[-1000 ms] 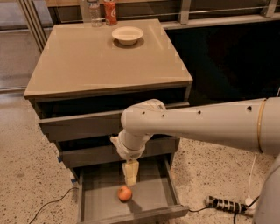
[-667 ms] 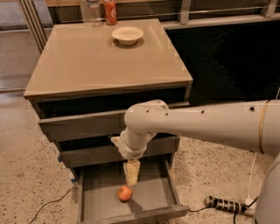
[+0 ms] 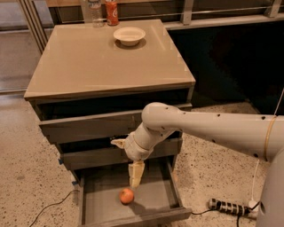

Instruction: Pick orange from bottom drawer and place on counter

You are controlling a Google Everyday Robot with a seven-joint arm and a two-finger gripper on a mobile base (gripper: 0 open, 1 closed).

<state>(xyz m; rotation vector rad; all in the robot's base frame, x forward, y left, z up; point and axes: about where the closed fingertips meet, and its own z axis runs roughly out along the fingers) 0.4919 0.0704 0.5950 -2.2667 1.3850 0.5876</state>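
Low in the frame, the gripper (image 3: 134, 182) points down into the open bottom drawer (image 3: 157, 199). The orange (image 3: 127, 195) lies just below-left of it. The gripper is open.

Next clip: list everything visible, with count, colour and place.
bottom drawer: one, grey, pulled out, lowest of three
orange: one, orange, on its floor
upper drawers: two, grey, above it
counter: one, beige, cabinet top
bowl: one, white, counter's far side
soda can: one, red, counter's far edge
bottle: one, clear, beside the can
power strip: one, dark, floor, right
arm: one, white, from right
tool: one, cream, just above the orange
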